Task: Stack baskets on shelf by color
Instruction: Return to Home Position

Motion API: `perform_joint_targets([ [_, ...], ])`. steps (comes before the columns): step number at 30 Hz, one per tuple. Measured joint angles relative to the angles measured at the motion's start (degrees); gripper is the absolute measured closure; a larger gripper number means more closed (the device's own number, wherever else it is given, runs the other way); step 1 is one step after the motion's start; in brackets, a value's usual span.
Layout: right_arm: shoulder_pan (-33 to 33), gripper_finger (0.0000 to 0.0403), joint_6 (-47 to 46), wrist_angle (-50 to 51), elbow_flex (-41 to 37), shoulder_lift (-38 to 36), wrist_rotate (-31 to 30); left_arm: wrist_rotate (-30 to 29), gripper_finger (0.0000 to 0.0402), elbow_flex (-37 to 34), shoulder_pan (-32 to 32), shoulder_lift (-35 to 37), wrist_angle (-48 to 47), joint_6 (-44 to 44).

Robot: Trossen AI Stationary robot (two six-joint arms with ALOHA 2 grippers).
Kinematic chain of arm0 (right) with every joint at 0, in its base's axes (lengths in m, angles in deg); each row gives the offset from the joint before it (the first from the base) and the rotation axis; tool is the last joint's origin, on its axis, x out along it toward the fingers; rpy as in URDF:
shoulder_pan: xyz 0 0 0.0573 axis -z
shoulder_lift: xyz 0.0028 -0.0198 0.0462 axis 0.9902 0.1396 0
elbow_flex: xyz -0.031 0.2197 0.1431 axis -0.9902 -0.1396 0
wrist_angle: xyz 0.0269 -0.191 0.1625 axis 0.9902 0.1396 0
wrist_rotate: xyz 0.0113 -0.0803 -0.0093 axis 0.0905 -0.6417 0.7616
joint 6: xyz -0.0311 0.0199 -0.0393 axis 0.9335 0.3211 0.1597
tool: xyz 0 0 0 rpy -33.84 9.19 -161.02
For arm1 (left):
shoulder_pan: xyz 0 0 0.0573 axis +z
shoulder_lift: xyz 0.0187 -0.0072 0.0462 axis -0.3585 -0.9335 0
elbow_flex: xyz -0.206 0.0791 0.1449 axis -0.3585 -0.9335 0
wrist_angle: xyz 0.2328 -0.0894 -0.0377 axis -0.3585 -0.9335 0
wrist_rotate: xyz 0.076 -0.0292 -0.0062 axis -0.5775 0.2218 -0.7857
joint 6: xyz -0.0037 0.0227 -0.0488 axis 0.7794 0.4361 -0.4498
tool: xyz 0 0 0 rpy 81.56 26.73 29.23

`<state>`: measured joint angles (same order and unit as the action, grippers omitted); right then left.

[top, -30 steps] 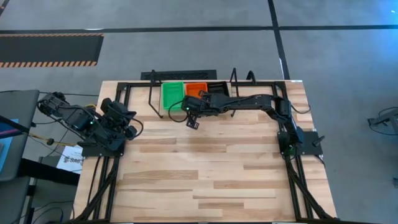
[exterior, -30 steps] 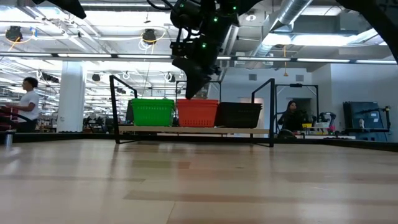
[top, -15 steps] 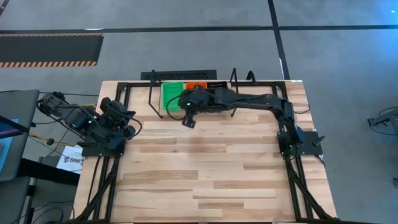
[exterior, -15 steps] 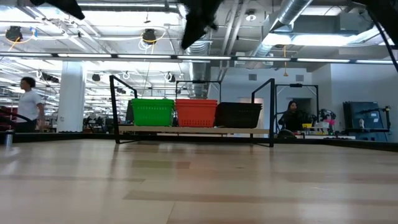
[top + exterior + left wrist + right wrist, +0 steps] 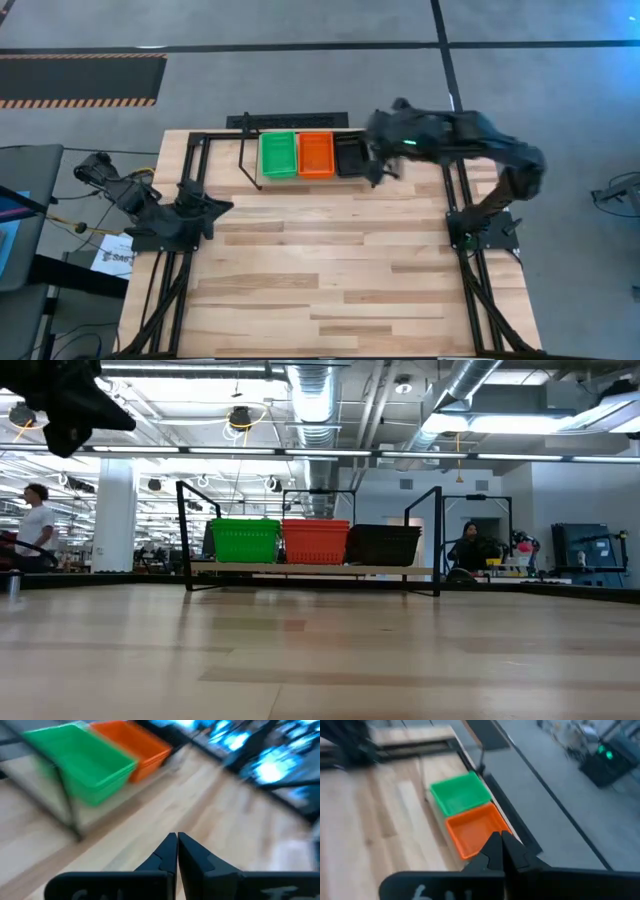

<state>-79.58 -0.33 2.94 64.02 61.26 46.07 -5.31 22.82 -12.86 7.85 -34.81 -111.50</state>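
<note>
On the shelf (image 5: 310,569) at the table's far edge stand green baskets (image 5: 278,155), red-orange baskets (image 5: 316,154) and black baskets (image 5: 349,155), side by side in that order from left to right. In the low view the green baskets (image 5: 245,541), red-orange baskets (image 5: 317,541) and black baskets (image 5: 383,544) rest with their bottoms on the rack. How many are nested in each I cannot tell. My right gripper (image 5: 381,170) is blurred, up in the air just right of the black baskets, and shut (image 5: 500,840). My left gripper (image 5: 215,208) is near the table's left edge, shut (image 5: 177,840), and points toward the shelf.
The black tube frame (image 5: 200,140) that carries the arms runs along the table's left, right and far edges. The wooden table top (image 5: 330,270) in front of the shelf is bare. Beyond the table, people (image 5: 35,525) stand in the room.
My right gripper, shut throughout, rose from in front of the red-orange baskets, swung briefly toward the green ones, then drew back fast toward the table's right, past the black baskets. My left arm unfolded a little, and its gripper now points toward the shelf. The baskets kept still.
</note>
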Motion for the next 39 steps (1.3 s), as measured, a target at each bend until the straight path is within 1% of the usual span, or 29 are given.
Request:
perform_joint_targets([
  [2,-2.11,0.0402,0.0,-0.05,-0.88,-3.8,-0.34,0.72,0.0401,-3.38,0.02,4.31,6.75,5.09],
  [5,-6.36,0.0402,-1.43,-0.09,-3.19,-9.82,-0.95,0.95,0.0401,-6.77,0.13,10.35,12.15,9.81],
  [9,-14.47,0.0402,-6.38,-0.27,-8.03,-17.66,-6.04,-0.29,0.0401,-8.84,0.13,17.38,12.01,10.8],
  [12,-21.29,0.0402,-11.34,-1.14,-14.12,-22.72,-11.26,-1.73,0.0401,-8.91,0.13,21.07,11.2,12.38],
  [17,-32.2,0.0402,-21.16,-4.56,-28.96,-31.36,-21.08,-6.02,0.0401,-8.94,0.15,23.45,11.14,15.67],
  [21,-39.72,0.0402,-31.04,-9.01,-44.06,-38.81,-29.82,-8.19,0.0401,-8.92,0.15,23.46,11.11,16.24],
  [24,-43.86,0.0402,-38.25,-13.63,-55.43,-45.17,-36.06,-11.71,0.0401,-8.94,0.15,23.46,11.05,17.22],
  [27,-46.09,0.0402,-40.9,-18.97,-64.75,-51.82,-39.52,-15.34,0.0401,-8.94,0.15,23.46,11.08,18.16],
  [29,-46.34,0.0402,-39.76,-22.82,-69.16,-56.44,-39.97,-16.35,0.0401,-8.94,0.17,23.46,11.09,18.5],
  [31,-45.84,0.0403,-36.37,-27.28,-72.79,-61.35,-40.12,-16.61,0.0402,-8.94,0.3,23.46,11.11,18.46],
  [33,-45.02,0.0403,-29.75,-34.93,-75.93,-65.54,-39.98,-16.59,0.0402,-8.94,0.77,23.46,11.2,18.41],
  [34,-44.57,0.0403,-24.97,-39.48,-77.55,-67.56,-38.5,-16.49,0.0402,-8.94,1.11,23.46,11.5,18.47],
  [36,-43.34,0.0403,-12.94,-51.33,-80.96,-71.53,-32.68,-16.07,0.0402,-8.92,1.84,23.46,12.34,18.97],
  [39,-40.51,0.0403,8.3,-71.87,-86.43,-76.47,-18.15,-14.96,0.0401,-8.91,3.2,23.04,15.42,21.59],
])
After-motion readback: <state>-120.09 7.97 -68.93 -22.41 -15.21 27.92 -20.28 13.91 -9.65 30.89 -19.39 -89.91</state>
